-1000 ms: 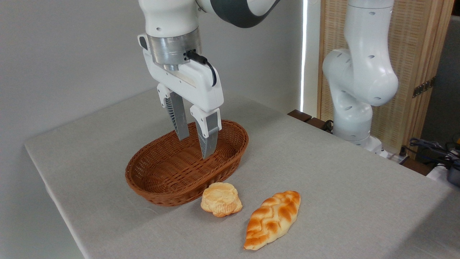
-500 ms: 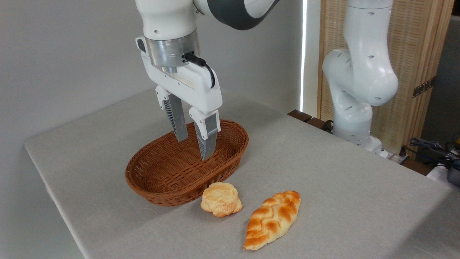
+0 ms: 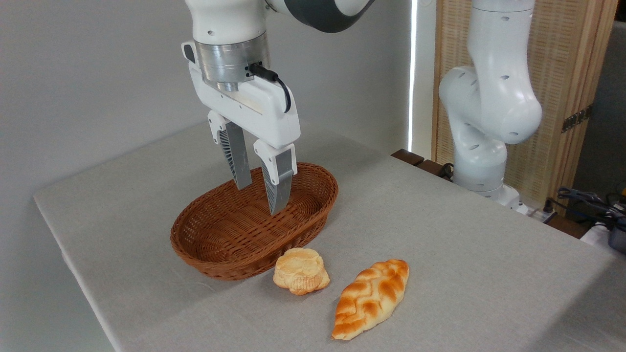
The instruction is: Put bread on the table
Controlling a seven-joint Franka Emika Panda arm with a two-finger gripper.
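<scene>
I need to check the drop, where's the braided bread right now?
The bread lies on the table, front right, just right of the round bun and in front of the basket.

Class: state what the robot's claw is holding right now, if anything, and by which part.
Nothing. The claw hangs open and empty over the basket; the bread lies on the table.

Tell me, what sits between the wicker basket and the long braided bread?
The camera view shows a small round bun on the table, beside the basket and left of the bread.
</scene>
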